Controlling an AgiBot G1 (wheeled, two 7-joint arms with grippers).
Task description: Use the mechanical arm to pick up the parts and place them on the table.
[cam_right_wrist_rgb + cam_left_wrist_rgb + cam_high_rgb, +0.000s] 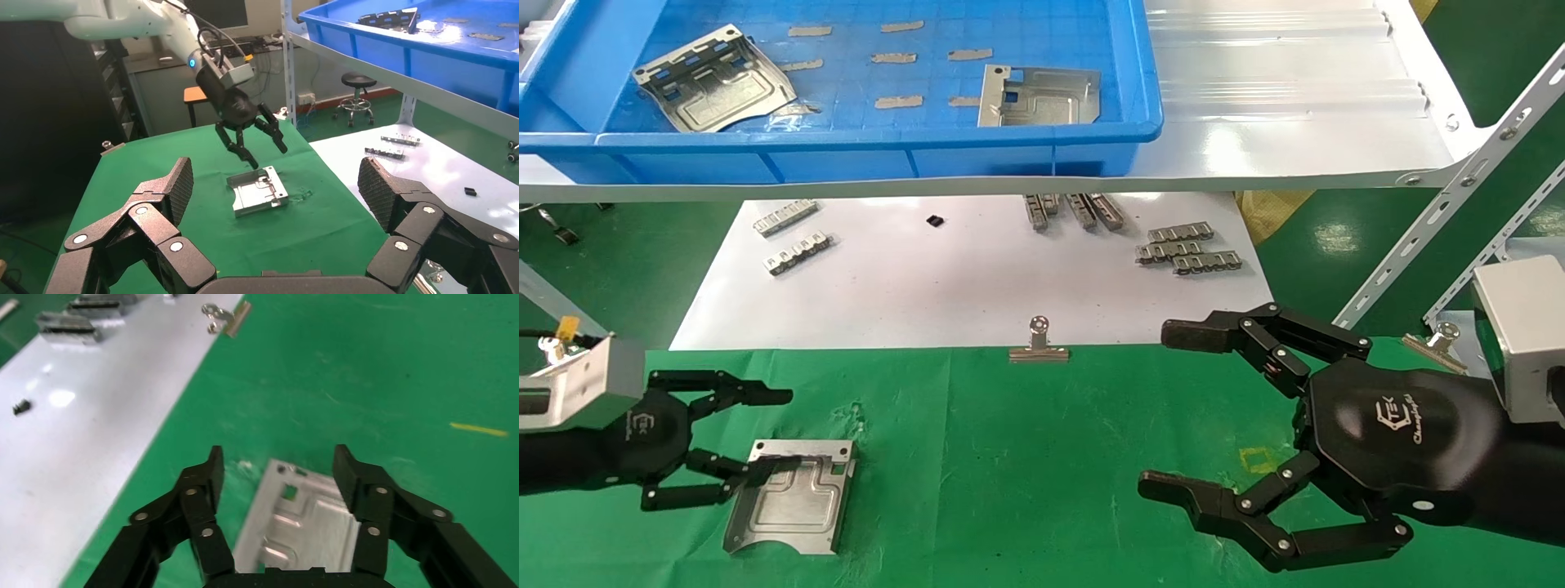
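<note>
One part point(793, 495) is lying flat on the green table point(1026, 474); two more parts point(715, 77) are waiting in the blue bin point(862, 147) beyond it. The left gripper point(733, 445) is hovering spread and empty over the part, likely releasing. The right gripper point(1181, 412), marked "TEK", is idling wide open beside it.

Three plates point(793, 494) point(715, 77) point(1039, 96), two hands point(723, 441) point(1214, 416), four clips point(1039, 343) point(1438, 341), perhaps eight toothed strips point(785, 217).

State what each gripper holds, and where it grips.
Nothing: the left gripper hangs open above the part on the table; the right gripper is open, empty.
</note>
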